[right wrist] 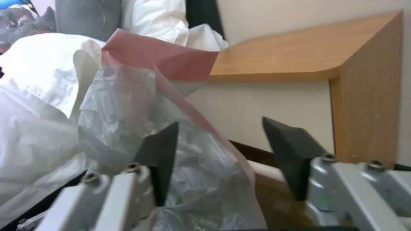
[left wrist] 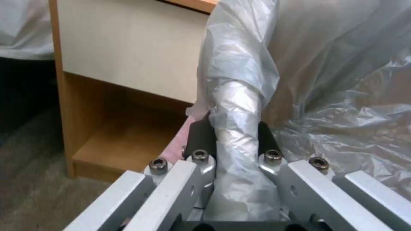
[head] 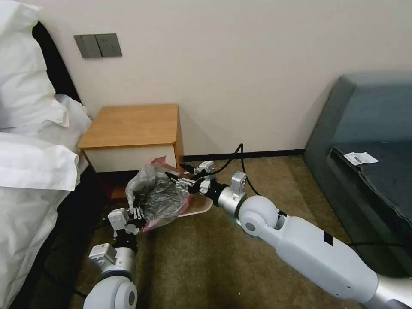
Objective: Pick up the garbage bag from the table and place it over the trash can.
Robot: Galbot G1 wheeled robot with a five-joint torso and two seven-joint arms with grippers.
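Both tools work the garbage bag [head: 156, 195] draped over the trash can [head: 201, 207]: left tool [left wrist: 233, 141] pinching it, right tool [right wrist: 222, 150] spread wide.

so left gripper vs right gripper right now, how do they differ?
The left gripper is shut on a bunched fold of the garbage bag; the right gripper is open, with plastic against one finger only. The left gripper is at the bag's near side, the right gripper at its far side by the table. Both work over the trash can.

The head camera looks down from above; both wrist cameras sit close, sharing the garbage bag [head: 156, 195] and the table [head: 133, 124].
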